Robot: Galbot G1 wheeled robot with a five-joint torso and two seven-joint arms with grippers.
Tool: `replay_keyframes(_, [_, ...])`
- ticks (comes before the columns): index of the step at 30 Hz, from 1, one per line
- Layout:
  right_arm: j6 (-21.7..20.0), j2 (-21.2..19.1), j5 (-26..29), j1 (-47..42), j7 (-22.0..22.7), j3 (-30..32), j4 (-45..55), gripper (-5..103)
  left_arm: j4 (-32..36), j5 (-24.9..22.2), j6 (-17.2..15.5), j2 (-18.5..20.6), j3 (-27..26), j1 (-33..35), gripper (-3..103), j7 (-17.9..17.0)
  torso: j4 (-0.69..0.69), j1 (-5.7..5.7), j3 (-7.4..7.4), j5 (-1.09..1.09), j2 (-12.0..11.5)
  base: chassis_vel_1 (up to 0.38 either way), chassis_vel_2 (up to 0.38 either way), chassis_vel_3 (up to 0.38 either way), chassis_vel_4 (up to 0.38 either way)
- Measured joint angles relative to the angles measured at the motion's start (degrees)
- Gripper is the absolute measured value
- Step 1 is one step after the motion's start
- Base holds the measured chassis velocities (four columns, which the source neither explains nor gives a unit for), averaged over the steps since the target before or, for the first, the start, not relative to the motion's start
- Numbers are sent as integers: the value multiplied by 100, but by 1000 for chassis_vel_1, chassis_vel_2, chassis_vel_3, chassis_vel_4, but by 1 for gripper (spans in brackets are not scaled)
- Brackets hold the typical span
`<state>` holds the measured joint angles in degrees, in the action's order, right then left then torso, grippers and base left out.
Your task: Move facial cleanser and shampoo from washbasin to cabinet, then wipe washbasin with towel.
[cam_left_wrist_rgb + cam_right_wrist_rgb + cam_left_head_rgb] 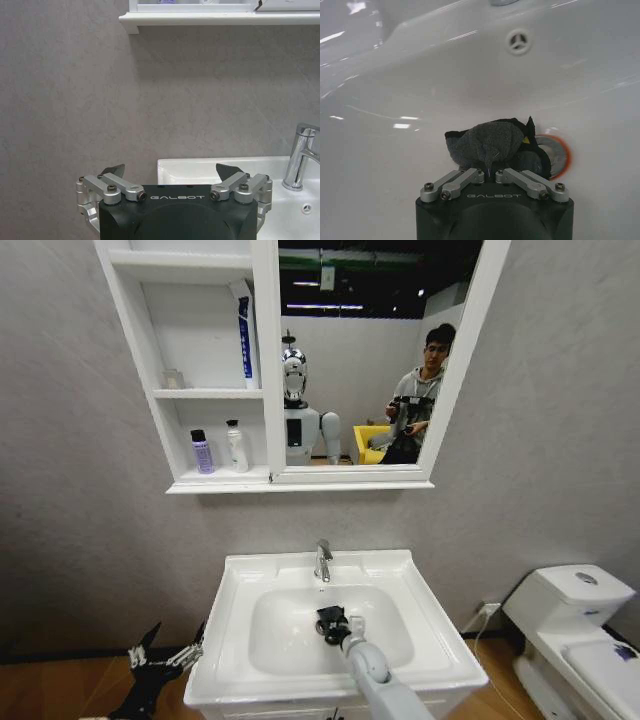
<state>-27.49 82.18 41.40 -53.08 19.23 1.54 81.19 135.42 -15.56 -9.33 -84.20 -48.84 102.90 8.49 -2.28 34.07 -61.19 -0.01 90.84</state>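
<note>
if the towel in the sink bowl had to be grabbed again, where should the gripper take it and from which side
Probably the raised, bunched hump of the towel, from above. It lies crumpled on the smooth bowl of the washbasin beside the drain, so no flat edge offers itself. The right gripper is already shut on that hump.

Towel [487,142] in washbasin [420,610] bowl

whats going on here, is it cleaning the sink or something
Yes. The right gripper is down in the bowl of the washbasin, shut on the dark towel and pressing it against the bottom near the drain. The left gripper hangs open to the left of the basin, holding nothing. Two bottles, one purple and one white, stand on the lowest shelf of the cabinet.
</note>
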Motion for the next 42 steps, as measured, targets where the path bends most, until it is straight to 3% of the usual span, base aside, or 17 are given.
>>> replay_keyframes(7, [225, 318, 548, 126, -273, -549, 53, 5, 0, 0, 0, 1, 0, 0, 100, 0, 1, 0, 0, 0, 0, 0, 0, 0, 0])
replay_keyframes(12, [180, 263, 130, 112, -105, -472, -36, 5, 0, 0, 0, 0, 0, 0, 100, 0, 2, 0, 0, 2, 0, 0, 0, 0, 0])
replay_keyframes(15, [202, -91, -410, -63, 356, -155, 94, 5, 0, 0, 0, 0, 0, 0, 100, 0, -2, 0, 0, 2, 0, 0, 0, 0, 0])
replay_keyframes(23, [487, -672, -1019, -465, 547, 522, 463, 5, -1, 0, 0, 0, 0, 0, 100, 0, -2, 0, 0, 1, 0, 0, 0, 0, 0])
replay_keyframes(26, [651, -719, -1080, -535, 505, 732, 595, 5, -1, 0, 0, 0, 0, 0, 100, 0, -2, 0, -1, 4, 0, 0, 0, 0, 0])
replay_keyframes(28, [999, -785, -1253, -633, 168, 955, 1004, 5, -1, 0, 0, 0, 0, 0, 100, 0, 0, 0, 0, 3, 0, 0, 0, 0, 0])
replay_keyframes(32, [1247, -942, -1483, -778, -82, 1231, 1639, 5, -1, 0, 0, 0, 0, 0, 100, 0, 1, 0, 0, 2, 0, 0, 0, 0, 0])
replay_keyframes(37, [1127, -1239, -1239, -848, -48, 1618, 2105, 5, 0, 0, 0, 0, -1, 0, 100, 0, -1, 0, 0, 1, 0, 0, 0, 0, 0])
replay_keyframes(42, [935, -1722, -492, -534, -183, 2033, 1734, 5, 0, 0, 0, 0, 0, 0, 100, 0, -2, 0, 0, 2, 0, 0, 0, 0, 0])
